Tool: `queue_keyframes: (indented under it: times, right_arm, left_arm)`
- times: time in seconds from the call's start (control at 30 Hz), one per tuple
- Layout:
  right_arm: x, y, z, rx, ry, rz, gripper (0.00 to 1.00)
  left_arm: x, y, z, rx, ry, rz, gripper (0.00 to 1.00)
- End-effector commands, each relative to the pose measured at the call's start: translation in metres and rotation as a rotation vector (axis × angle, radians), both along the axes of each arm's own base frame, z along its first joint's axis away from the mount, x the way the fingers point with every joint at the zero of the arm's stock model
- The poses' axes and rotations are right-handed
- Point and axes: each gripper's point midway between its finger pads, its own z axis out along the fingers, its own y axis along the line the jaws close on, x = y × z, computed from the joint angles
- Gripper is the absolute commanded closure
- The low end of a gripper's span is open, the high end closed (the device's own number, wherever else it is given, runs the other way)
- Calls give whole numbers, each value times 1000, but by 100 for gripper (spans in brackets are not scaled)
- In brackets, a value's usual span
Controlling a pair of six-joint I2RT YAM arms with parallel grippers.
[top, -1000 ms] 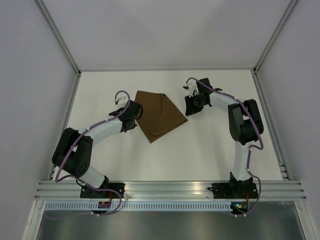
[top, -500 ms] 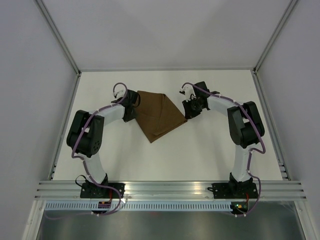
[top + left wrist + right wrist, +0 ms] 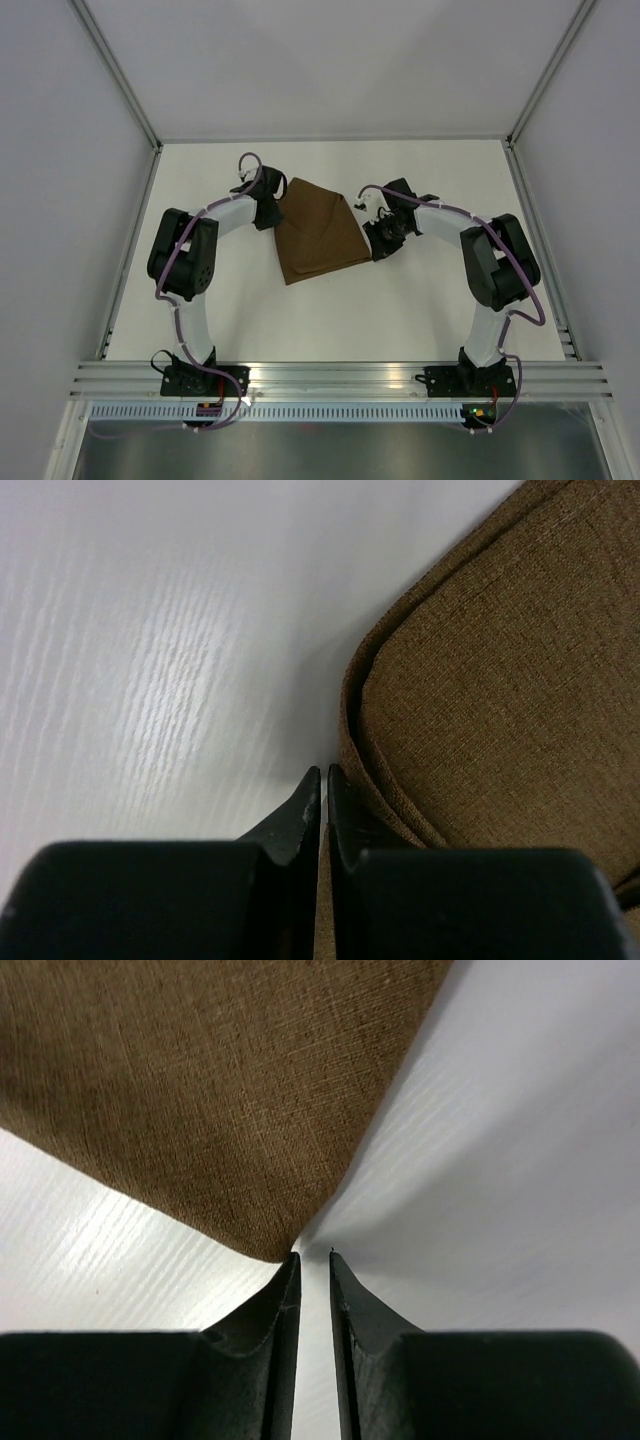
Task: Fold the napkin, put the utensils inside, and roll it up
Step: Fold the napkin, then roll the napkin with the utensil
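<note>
Brown napkin [image 3: 220, 1090] corner at right tool [image 3: 312, 1255]

The napkin [image 3: 318, 232] is seen as a plain dark brown throughout, and in the wrist views a fine woven grain of lighter and darker threads is shown, with no print or stripe. The table [image 3: 420, 310] is shown white with faint pale streaks like wood grain, while the left gripper [image 3: 323, 780] and the right gripper [image 3: 311, 1258] are rendered matt black. The left arm [image 3: 215, 215] and right arm [image 3: 450, 215] are coloured white with black joints, and purple cables [image 3: 247, 158] are run along them.
</note>
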Motion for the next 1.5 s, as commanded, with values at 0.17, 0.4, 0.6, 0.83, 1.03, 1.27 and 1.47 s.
queue_keyframes:
  times: [0.17,0.4,0.6,0.83,1.03,1.27,1.47]
  right_arm:
    - [-31,8,18,10,15,69,77]
    - [-35,10,17,-4,17,88,78]
    - [-45,2,32,-16,-10,115,78]
    - [-54,-7,83,1,-142,152,64]
    - [-28,3,117,3,-342,222,60]
    - [-21,52,96,-108,-497,365,59]
    - [-33,98,80,-139,-554,521,44]
  left_arm:
    - [19,-34,0,-33,17,-183,87]
    - [34,-59,3,-58,1,-271,82]
    - [40,-63,6,-53,-11,-290,78]
    - [38,-43,42,-40,-78,-252,50]
    - [20,-22,125,-112,-238,-216,41]
    - [-37,-12,214,-181,-436,-261,36]
    - [-78,1,251,-193,-550,-283,31]
